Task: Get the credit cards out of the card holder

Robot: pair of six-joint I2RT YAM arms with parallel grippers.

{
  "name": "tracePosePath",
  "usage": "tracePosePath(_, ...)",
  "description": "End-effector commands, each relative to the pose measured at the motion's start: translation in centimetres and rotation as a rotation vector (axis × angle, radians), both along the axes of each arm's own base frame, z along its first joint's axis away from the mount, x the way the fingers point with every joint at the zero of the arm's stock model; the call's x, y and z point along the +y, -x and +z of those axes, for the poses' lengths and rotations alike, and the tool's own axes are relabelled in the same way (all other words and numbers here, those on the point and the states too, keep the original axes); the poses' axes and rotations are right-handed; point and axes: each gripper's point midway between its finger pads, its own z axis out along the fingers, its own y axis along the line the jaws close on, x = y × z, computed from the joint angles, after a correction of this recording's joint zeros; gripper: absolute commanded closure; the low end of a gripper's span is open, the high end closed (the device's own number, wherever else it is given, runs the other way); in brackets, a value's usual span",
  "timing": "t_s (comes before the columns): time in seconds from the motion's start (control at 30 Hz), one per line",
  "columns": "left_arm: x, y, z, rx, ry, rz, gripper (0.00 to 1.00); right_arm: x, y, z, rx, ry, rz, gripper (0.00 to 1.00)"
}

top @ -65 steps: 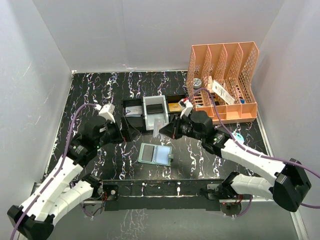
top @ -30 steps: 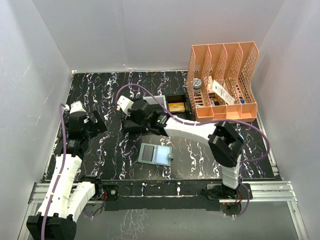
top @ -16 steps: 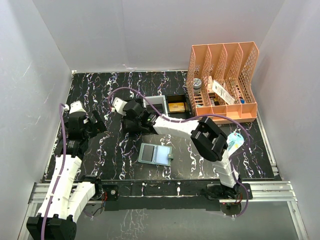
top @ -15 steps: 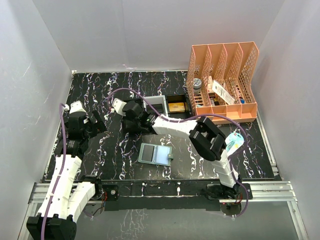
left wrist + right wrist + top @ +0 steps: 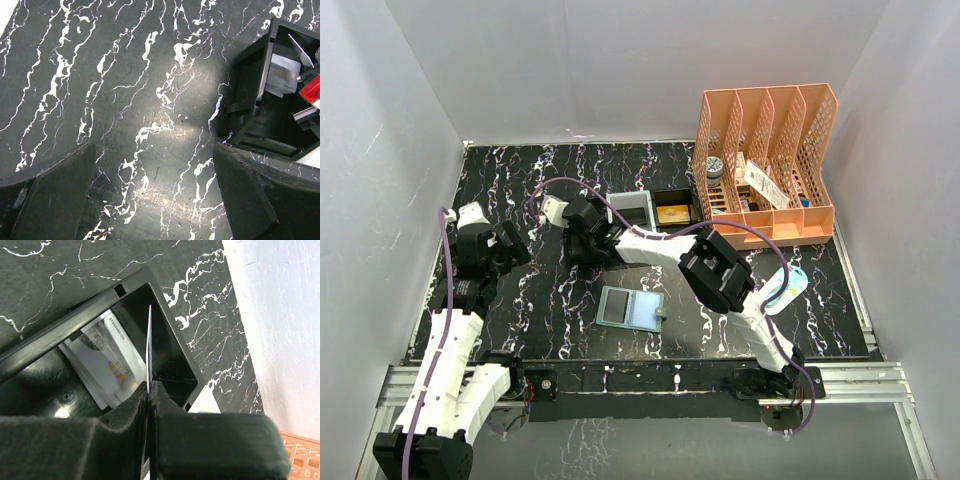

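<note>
- Right claw (image 5: 149, 386) is pressed together on one thin card (image 5: 149, 340), which shows only its edge. The card stands upright, with its long axis pointing from the claw down toward the black tray (image 5: 95, 307).
- That tray is directly under the held card, so I judge that the coming move is only to let go. At least two white cards lie flat inside it.
- Left claw (image 5: 150, 197) is wide apart, holds nothing, and hangs over the table (image 5: 125, 100) just left of the same tray.
- Card holder (image 5: 632, 308) lies open on the table, toward the arm bases from both claws. The right claw is nearer to it, but the left one is free.
- Count: one card holder and at least four cards outside it, namely the held one, the white ones, and a yellow card (image 5: 671, 214) in a second black tray (image 5: 672, 196). There are three trays, counting the white tray (image 5: 632, 203). Whether more cards are inside the holder I cannot tell.
</note>
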Motion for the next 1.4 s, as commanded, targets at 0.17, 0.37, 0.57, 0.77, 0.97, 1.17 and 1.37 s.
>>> tracePosePath(0.17,2.0,0.6,1.1,-0.014,-0.053,0.102,0.01,1.6,-1.9,0.8,-0.06,-0.016,0.026,1.0)
tracePosePath(0.37,1.9,0.6,1.3,-0.024,-0.05,0.1,0.01,1.8,-1.8,-0.4,-0.037,-0.012,0.03,1.0)
tracePosePath(0.57,1.6,0.5,1.1,-0.017,-0.044,0.083,0.01,1.7,-2.2,-0.7,-0.051,0.009,0.019,1.0)
tracePosePath(0.77,1.3,0.3,0.9,-0.015,-0.039,0.062,0.01,1.9,-2.0,-1.1,-0.045,0.064,0.064,0.97)
tracePosePath(0.97,1.0,0.1,0.6,0.0,-0.032,0.045,0.01,1.7,-2.3,-1.2,-0.044,0.093,0.064,0.99)
tracePosePath(1.17,0.5,-0.1,0.5,0.002,-0.017,0.016,0.01,2.2,-2.1,-0.8,-0.022,0.086,0.088,0.93)
tracePosePath(1.37,0.2,-0.2,0.3,0.011,-0.011,0.001,0.01,2.8,-1.8,0.7,0.006,0.022,0.116,0.76)
